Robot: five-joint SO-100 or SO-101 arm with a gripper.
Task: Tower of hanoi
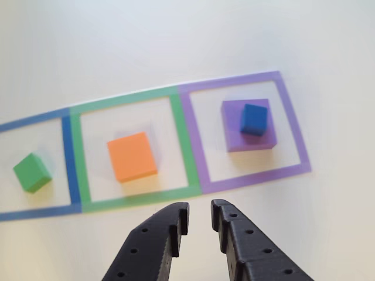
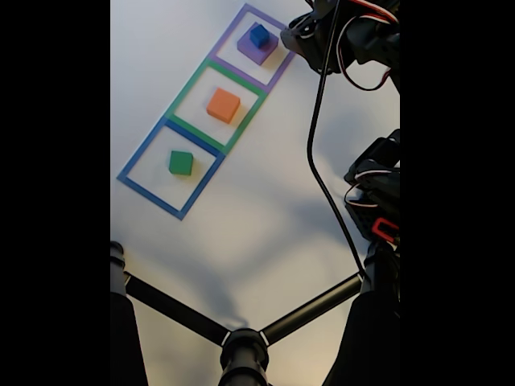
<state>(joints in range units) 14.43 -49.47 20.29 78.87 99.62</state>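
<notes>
Three taped squares lie in a row on the white table. A small blue block [image 1: 254, 119] [image 2: 258, 35] sits on top of a larger purple block [image 1: 249, 132] [image 2: 257, 50] inside the purple square. An orange block [image 1: 132, 156] [image 2: 223, 104] rests in the green square. A small green block [image 1: 32, 172] [image 2: 180, 162] lies in the blue square. My black gripper [image 1: 200, 218] hovers above the table, short of the squares' near edge, between the orange and purple blocks. Its jaws stand slightly apart with nothing between them. In the fixed view the gripper [image 2: 291, 39] is beside the purple square.
The arm's body and cables [image 2: 374, 185] run down the right side of the fixed view. A black tripod-like stand [image 2: 241, 342] crosses the bottom of that view. Bare white table [image 2: 241, 225] lies between the squares and the stand.
</notes>
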